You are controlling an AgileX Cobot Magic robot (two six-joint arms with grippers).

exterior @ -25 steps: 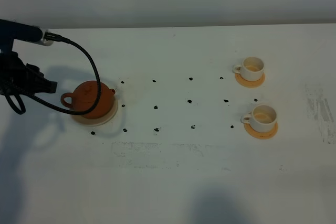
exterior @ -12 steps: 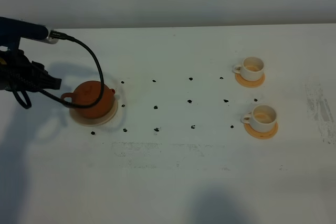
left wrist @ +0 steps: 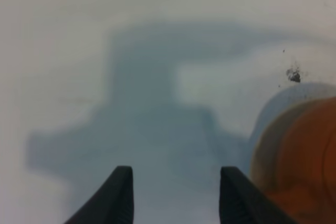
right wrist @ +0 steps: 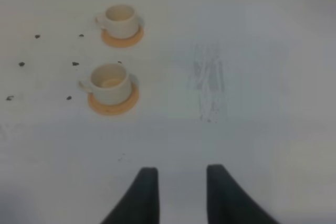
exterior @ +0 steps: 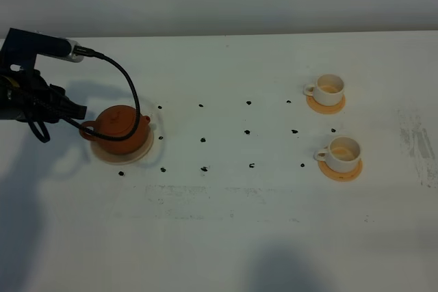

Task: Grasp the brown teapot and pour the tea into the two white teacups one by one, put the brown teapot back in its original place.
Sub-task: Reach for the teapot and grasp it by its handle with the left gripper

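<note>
Since the brown teapot [exterior: 120,128] is seated on its pale beige coaster [exterior: 142,156] at the left of the tabletop [exterior: 219,237], with its loop handle [exterior: 85,130] turned toward the left arm, the grasp is to be made at that handle. The left fingers [left wrist: 119,198] are spread apart and hold nothing. In the left wrist view the teapot body lies to one side of the gap, not between them. Realignment is therefore judged necessary, so that the handle is brought into the gap before closure. Closure should be made on the handle loop only, never on the body or lid. A black cable [exterior: 129,90] is seen crossing in front of the teapot in the high view; whether contact is made cannot be told, and snagging should be guarded against during the lift. The teapot should be raised level so that nothing is spilled in transit.

Well apart to the right, the far teacup [exterior: 330,87] and the near teacup [exterior: 343,151] are each set on an orange-tan coaster [exterior: 340,172]. The right fingers [right wrist: 144,192] are likewise parted and empty.
</note>
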